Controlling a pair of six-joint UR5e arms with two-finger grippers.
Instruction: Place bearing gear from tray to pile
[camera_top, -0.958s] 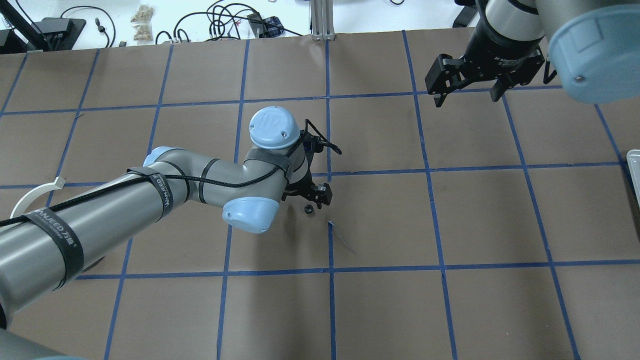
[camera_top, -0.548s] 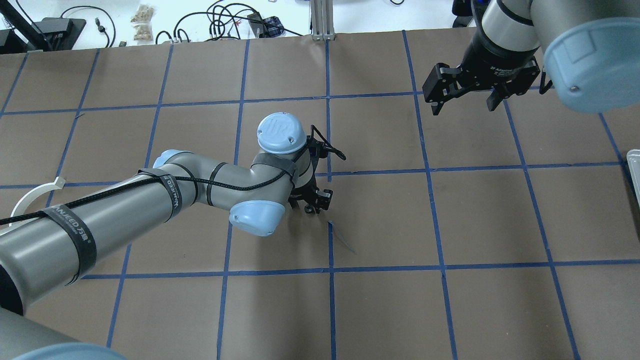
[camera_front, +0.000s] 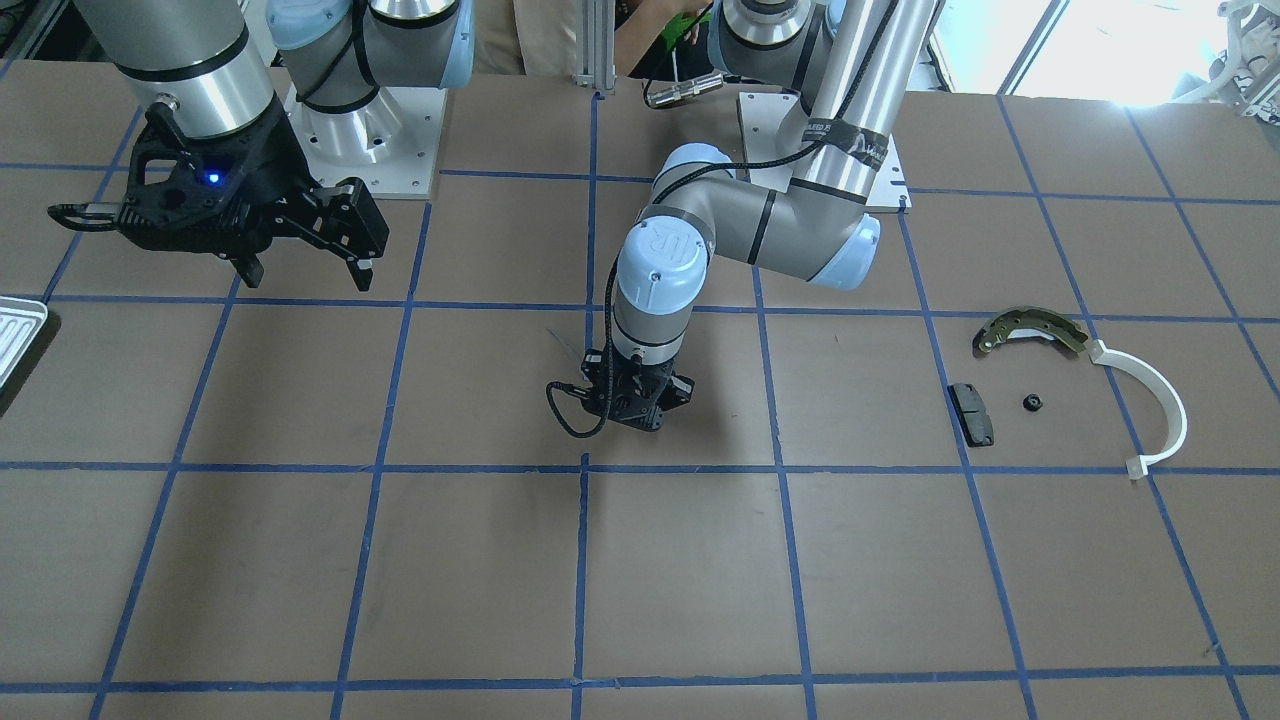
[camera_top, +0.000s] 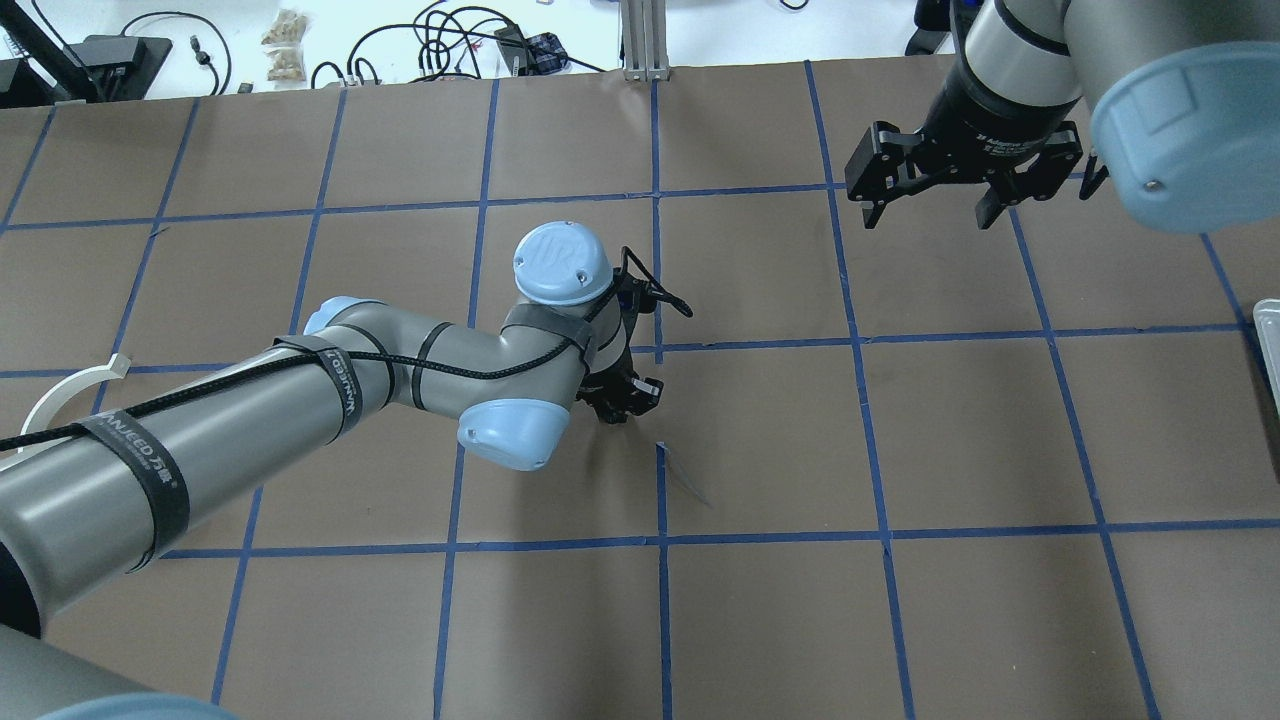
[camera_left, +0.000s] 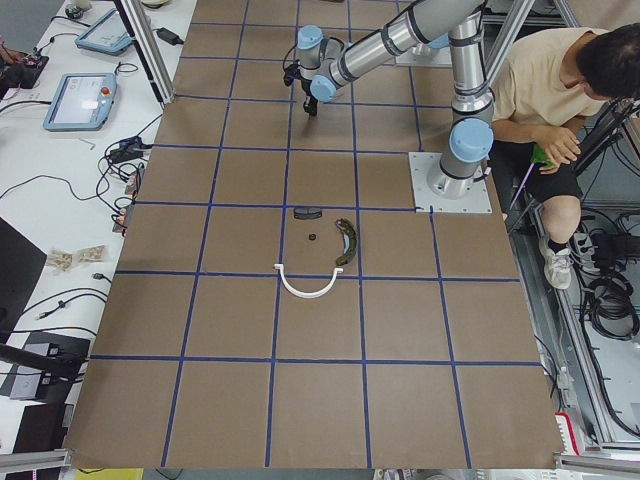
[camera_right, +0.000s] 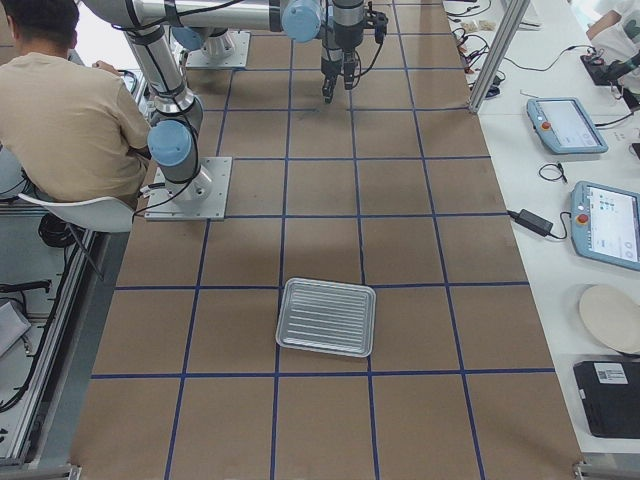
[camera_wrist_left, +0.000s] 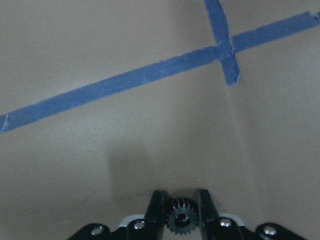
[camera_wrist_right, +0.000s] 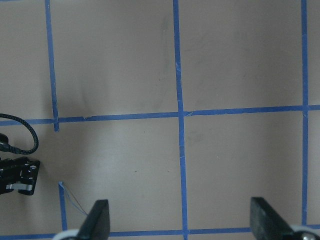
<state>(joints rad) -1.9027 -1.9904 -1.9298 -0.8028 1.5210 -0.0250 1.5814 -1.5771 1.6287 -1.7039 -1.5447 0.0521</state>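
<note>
The left gripper (camera_wrist_left: 181, 202) is clamped on the small toothed bearing gear (camera_wrist_left: 181, 221), low over the middle of the table (camera_top: 760, 600). The right gripper (camera_top: 932, 208) hangs with its jaws wide apart and holds nothing, nearer the far edge. The tray (camera_right: 326, 317) lies toward the right end, and the pile (camera_front: 1030, 331) toward the left end.

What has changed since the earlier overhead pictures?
The left gripper came down over the small gear, which lay free just in front of it, and closed on it. The right gripper stayed open and shifted only slightly. The white half-ring did not move.
</note>
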